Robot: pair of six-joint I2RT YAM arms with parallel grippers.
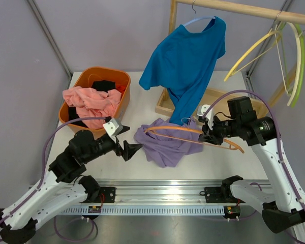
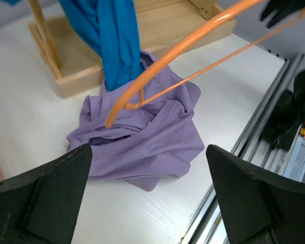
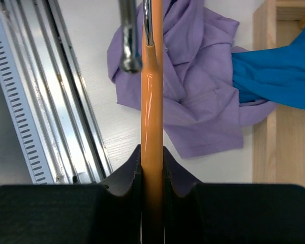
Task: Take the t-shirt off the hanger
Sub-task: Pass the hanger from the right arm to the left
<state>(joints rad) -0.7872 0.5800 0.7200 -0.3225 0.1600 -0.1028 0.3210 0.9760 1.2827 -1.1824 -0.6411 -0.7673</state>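
Two hands: I have both in view, one on each side of the heap.
Left hand (image 1: 133, 150): fingers spread wide, gripping nothing, high over the worktop (image 1: 137, 101) just left of the purple t-shirt (image 1: 165, 147).
Right hand (image 1: 206, 136): clamped on the orange hanger (image 3: 151, 101), pinching it near the metal hook (image 3: 127, 40).
Orange hanger: held roughly level above the heap, its arm reaching left across the purple cloth. The arm looks bare in my left wrist view. Its far tip sits over the folds; I can't tell whether it touches.
Purple t-shirt: crumpled flat on the worktop between the two hands, close to the near rail and just in front of the wooden tray (image 1: 165, 104).
Blue t-shirt (image 1: 185, 66): hangs from the wooden rail (image 1: 234, 7); its hem drops to the purple heap.
Orange basket (image 1: 107, 69): back left, holding pink and black clothes.
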